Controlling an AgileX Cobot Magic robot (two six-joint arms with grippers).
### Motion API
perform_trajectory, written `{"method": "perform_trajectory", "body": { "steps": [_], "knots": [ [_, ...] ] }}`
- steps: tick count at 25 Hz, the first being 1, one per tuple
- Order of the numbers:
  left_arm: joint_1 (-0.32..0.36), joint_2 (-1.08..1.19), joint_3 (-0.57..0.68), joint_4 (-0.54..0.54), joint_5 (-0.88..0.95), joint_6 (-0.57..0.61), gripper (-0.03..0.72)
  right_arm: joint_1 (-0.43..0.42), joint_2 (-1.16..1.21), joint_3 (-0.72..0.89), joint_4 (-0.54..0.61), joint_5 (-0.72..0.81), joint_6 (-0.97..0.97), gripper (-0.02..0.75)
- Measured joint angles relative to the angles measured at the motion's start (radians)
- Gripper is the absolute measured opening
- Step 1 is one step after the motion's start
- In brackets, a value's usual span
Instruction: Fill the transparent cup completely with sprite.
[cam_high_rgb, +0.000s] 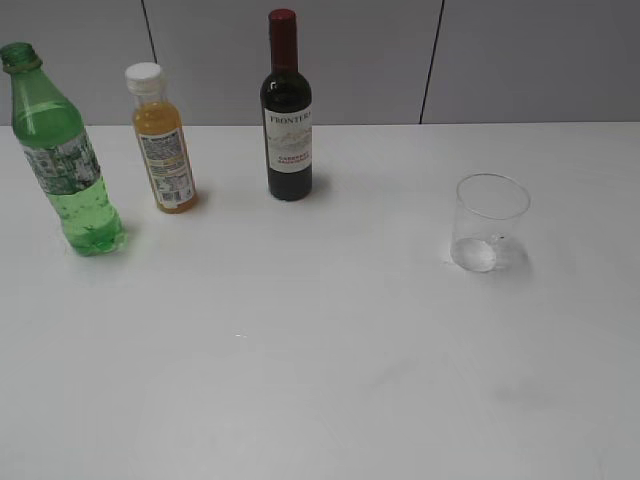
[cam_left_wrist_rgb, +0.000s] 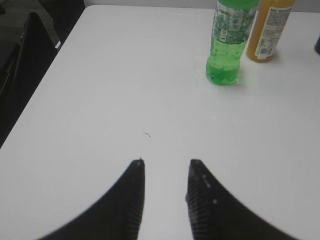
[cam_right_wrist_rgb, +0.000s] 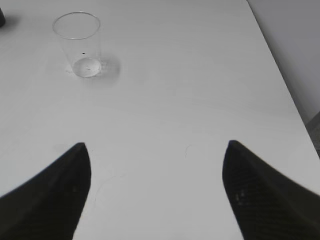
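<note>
The transparent cup (cam_high_rgb: 490, 222) stands upright and empty on the right of the white table; it also shows in the right wrist view (cam_right_wrist_rgb: 79, 44) at the upper left. The green sprite bottle (cam_high_rgb: 62, 155), capped and partly full, stands at the far left; it also shows in the left wrist view (cam_left_wrist_rgb: 229, 42) at the top. My left gripper (cam_left_wrist_rgb: 167, 163) is open and empty over bare table, well short of the bottle. My right gripper (cam_right_wrist_rgb: 156, 146) is wide open and empty, short of the cup. Neither gripper shows in the exterior view.
An orange-juice bottle (cam_high_rgb: 163, 140) with a white cap stands right of the sprite bottle, and shows in the left wrist view (cam_left_wrist_rgb: 269, 30). A dark wine bottle (cam_high_rgb: 287, 112) stands at the back middle. The table's left edge (cam_left_wrist_rgb: 50, 60) and right edge (cam_right_wrist_rgb: 280, 75) are near.
</note>
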Motion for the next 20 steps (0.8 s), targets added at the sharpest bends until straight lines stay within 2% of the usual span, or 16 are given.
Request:
{"method": "perform_trajectory", "body": {
  "steps": [15,20],
  "knots": [
    [0.000,0.000,0.000,0.000,0.000,0.000,0.237,0.000,0.000,-0.001,0.000,-0.007,0.000,0.627],
    [0.000,0.000,0.000,0.000,0.000,0.000,0.237,0.000,0.003,-0.014,-0.006,-0.094,0.000,0.626]
  ]
}}
